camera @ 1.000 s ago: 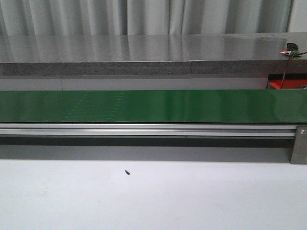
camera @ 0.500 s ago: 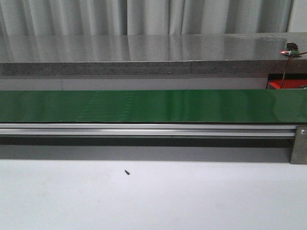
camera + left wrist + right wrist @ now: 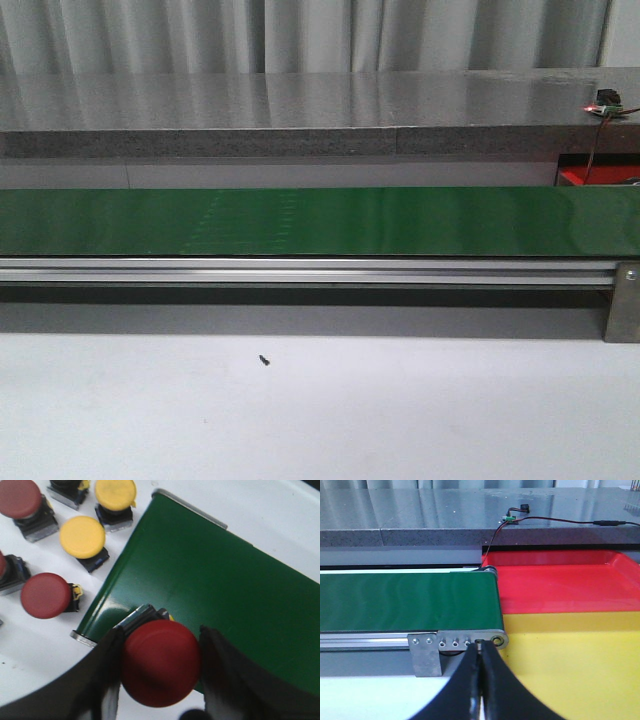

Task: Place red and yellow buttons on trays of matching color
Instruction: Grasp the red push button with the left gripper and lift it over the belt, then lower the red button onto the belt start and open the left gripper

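At the left end of the green conveyor belt (image 3: 215,595), a red button (image 3: 160,662) is pinched by the left claw (image 3: 159,672), one dark finger (image 3: 107,675) on each side of its wide domed cap. The cap is matte, dark red and round, and a metal collar with a dark body is seen under it. The button is held over the near corner of the belt's end, close to the silver edge strip.

On the white tabletop (image 3: 45,645) beside this belt end, more buttons are lying: a red one (image 3: 46,595) near the belt corner, a yellow one (image 3: 82,537) further off, another yellow one (image 3: 115,493) close to the belt's side edge, and another red one (image 3: 20,497) at the far corner of the picture. They are apart from each other, each on a small dark base. The belt surface ahead of the held button is bare green.

In the front view, the long belt (image 3: 320,222) is seen running across the whole width, with an aluminium rail (image 3: 300,270) under it and a small dark screw (image 3: 265,360) on the white tabletop before it.

At the right end of the belt, a red tray (image 3: 560,580) and a yellow tray (image 3: 580,665) are placed side by side, touching along one edge, the red one further from the robot. The right claw (image 3: 480,680) is pressed together with nothing between its fingers, and it hangs just before the belt's end bracket (image 3: 426,655), at the near corner of the yellow tray.
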`<state>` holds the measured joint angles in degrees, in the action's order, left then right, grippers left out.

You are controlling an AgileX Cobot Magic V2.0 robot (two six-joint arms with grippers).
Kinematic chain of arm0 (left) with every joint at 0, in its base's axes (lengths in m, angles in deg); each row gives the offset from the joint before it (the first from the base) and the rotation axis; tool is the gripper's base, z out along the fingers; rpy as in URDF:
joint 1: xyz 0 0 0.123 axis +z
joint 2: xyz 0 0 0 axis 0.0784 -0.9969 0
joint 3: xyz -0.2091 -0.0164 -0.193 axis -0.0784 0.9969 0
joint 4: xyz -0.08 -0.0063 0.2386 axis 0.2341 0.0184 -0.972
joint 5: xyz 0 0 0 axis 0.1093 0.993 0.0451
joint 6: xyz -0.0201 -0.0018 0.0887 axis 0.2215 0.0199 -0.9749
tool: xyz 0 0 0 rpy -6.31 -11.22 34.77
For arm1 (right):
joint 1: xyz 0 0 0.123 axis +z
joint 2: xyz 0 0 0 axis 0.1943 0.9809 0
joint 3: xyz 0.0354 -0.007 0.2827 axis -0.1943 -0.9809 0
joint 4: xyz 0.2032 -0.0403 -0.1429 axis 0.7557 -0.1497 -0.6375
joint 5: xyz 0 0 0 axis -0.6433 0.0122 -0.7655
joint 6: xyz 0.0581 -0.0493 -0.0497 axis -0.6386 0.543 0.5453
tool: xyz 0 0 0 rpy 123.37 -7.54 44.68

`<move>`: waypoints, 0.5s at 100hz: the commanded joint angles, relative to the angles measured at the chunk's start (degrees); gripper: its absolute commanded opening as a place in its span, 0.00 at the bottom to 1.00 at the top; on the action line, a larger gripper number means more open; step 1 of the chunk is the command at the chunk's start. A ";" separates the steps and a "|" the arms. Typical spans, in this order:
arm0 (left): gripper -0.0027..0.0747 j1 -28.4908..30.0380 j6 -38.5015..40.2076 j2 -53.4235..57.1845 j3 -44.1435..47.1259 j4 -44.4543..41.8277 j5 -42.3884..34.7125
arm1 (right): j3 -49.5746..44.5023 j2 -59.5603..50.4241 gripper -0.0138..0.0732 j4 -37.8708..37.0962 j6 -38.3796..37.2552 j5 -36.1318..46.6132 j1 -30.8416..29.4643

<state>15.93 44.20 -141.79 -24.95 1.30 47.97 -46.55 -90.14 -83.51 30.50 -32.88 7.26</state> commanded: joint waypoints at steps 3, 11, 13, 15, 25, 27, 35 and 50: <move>0.19 -1.14 0.02 0.20 -2.01 1.21 -3.55 | 1.04 -0.94 0.02 0.00 0.38 4.08 -0.35; 0.19 -1.31 0.02 -1.14 -2.01 1.21 -3.97 | 1.04 -0.94 0.02 0.00 0.38 4.08 -0.35; 0.19 -1.31 0.02 -1.31 -2.01 1.21 -3.97 | 1.04 -0.94 0.02 0.00 0.38 4.08 -0.35; 0.19 -1.31 0.02 -1.67 -2.01 1.30 -3.84 | 1.04 -0.94 0.02 0.00 0.38 4.08 -0.35; 0.20 -1.31 0.02 -2.53 -2.01 1.30 -3.58 | 1.04 -0.94 0.02 0.00 0.38 4.08 -0.35; 0.21 -1.31 0.02 -2.62 -2.01 1.30 -3.58 | 1.04 -0.94 0.02 0.00 0.38 4.08 -0.35; 0.29 -1.31 -0.44 -2.62 -2.01 1.30 -3.83 | 1.04 -0.94 0.02 0.00 0.38 4.08 -0.35; 0.63 -1.31 -1.33 -2.62 -3.42 1.35 -3.14 | 1.04 -0.94 0.02 0.00 0.38 4.08 -0.35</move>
<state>14.96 43.30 -146.60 -25.61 1.97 46.48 -46.55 -90.14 -83.51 30.50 -32.97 7.26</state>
